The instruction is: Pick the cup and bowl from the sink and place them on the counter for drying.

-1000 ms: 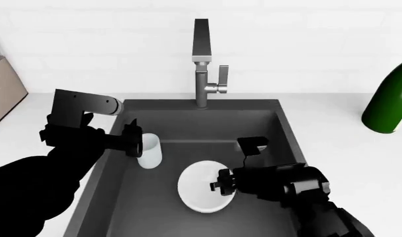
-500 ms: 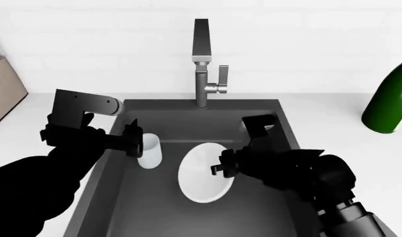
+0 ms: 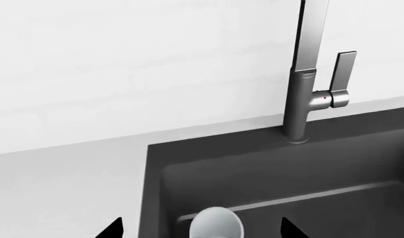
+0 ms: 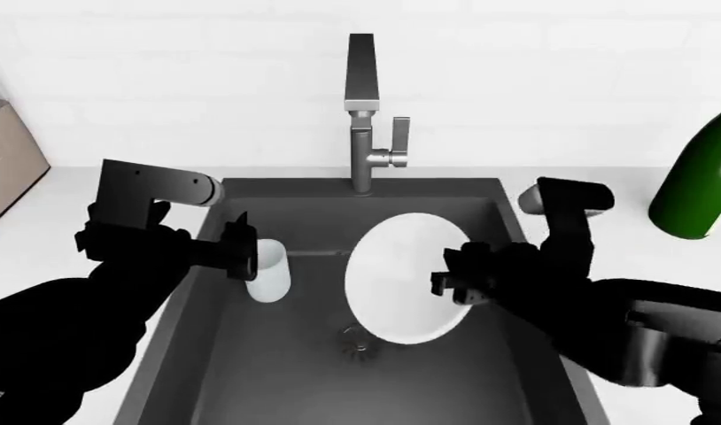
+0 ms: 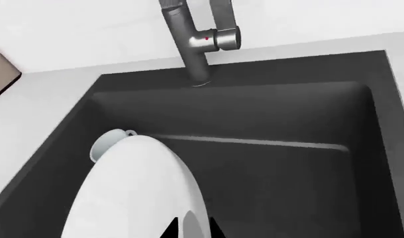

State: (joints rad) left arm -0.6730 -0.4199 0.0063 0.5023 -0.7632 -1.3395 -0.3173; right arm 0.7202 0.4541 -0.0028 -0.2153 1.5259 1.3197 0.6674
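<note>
The white bowl (image 4: 408, 276) hangs tilted above the dark sink (image 4: 301, 354), held by its rim in my right gripper (image 4: 445, 285), which is shut on it. In the right wrist view the bowl (image 5: 132, 193) fills the near side, its rim pinched between the fingertips (image 5: 168, 230). The white cup (image 4: 268, 271) lies on its side in the sink's left part. My left gripper (image 4: 236, 248) is open around it, with the cup (image 3: 217, 225) between the spread fingertips (image 3: 112, 230) in the left wrist view.
A steel faucet (image 4: 363, 115) stands behind the sink. The round drain (image 4: 358, 343) shows under the bowl. A tall green bottle (image 4: 701, 181) stands on the white counter (image 4: 608, 212) at the right. A brown box (image 4: 3, 159) sits at the far left.
My right gripper has lifted the bowl off the sink floor, up and to the right, uncovering the drain. My left gripper and the cup have not moved.
</note>
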